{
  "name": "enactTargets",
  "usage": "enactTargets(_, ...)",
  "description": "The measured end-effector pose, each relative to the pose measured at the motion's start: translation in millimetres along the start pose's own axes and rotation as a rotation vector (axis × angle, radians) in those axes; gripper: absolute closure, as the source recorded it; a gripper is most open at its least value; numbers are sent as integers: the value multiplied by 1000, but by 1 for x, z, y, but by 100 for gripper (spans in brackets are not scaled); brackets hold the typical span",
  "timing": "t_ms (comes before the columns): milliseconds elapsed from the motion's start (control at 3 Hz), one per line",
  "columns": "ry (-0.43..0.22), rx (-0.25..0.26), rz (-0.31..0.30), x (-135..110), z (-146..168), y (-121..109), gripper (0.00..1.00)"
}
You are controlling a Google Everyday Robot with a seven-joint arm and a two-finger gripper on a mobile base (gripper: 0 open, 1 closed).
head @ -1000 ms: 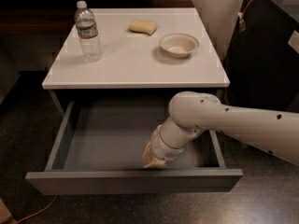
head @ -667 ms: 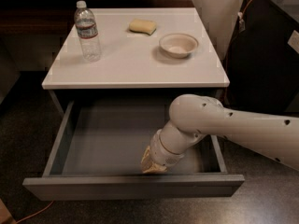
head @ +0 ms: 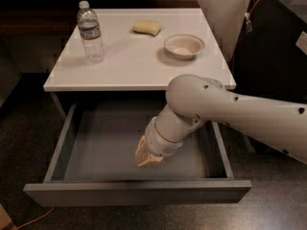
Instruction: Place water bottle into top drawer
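Note:
The water bottle point(head: 91, 32) stands upright at the back left of the white table top point(head: 129, 66); it is clear and ribbed, with a white cap and a pale label band. Below the top, the top drawer point(head: 134, 193) is pulled far out and its grey inside shows nothing in it. My gripper point(head: 147, 157) points down inside the drawer, near the middle and toward the front panel, at the end of my thick white arm point(head: 230, 114) that reaches in from the right. It is far from the bottle.
A yellow sponge-like block point(head: 147, 27) and a pale bowl point(head: 184, 45) sit at the back right of the table top. Dark furniture point(head: 278, 47) with a cable stands to the right. An orange cord point(head: 33, 218) lies on the floor at the lower left.
The drawer front has slid a little further toward the camera. My gripper has shifted slightly left and up inside the drawer. The bottle has not moved.

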State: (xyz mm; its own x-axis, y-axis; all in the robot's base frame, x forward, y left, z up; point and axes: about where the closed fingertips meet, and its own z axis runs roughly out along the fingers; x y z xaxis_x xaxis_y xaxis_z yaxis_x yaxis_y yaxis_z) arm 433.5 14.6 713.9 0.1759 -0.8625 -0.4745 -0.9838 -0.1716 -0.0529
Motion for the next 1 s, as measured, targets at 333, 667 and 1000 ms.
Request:
enactTargets(333,8,18,-50,-29,-22,-10,88)
enactTargets(667,-16,18,-43,-53,-43,-23,59)
enactTargets(1000,-49,22,-7,-69,-61,-37,34)
